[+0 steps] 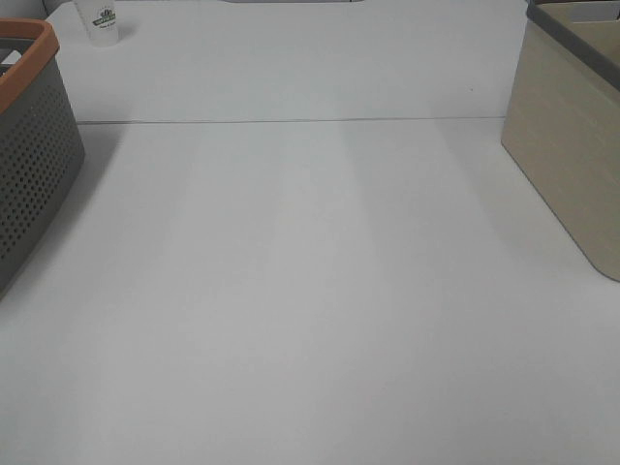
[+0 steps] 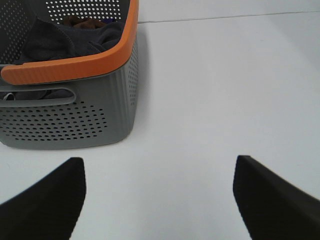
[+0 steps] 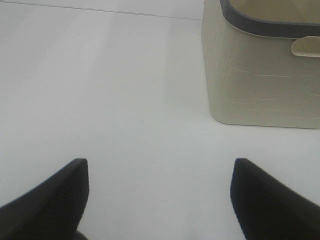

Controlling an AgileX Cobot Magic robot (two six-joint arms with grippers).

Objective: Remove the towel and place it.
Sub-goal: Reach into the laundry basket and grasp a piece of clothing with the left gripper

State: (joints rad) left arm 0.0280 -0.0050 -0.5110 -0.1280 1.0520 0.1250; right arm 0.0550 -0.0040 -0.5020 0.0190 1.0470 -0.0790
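dark grey towel (image 2: 52, 42), crumpled with stitched hem showing, inside the orange-rimmed grey basket (image 2: 75, 112); left claw (image 2: 159, 200) spread wide, empty, near the basket; right claw (image 3: 159, 200) likewise spread, well apart from it.

A basket (image 1: 34, 165) was recorded at the left edge of the tabletop (image 1: 310, 291), with the towel (image 2: 52, 42) lying inside. A bin (image 1: 567, 155) was placed at the right edge. A cup (image 1: 100, 21) was set behind the basket.

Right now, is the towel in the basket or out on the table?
Inside. The left wrist view shows the dark grey towel bunched in the orange-rimmed grey basket.
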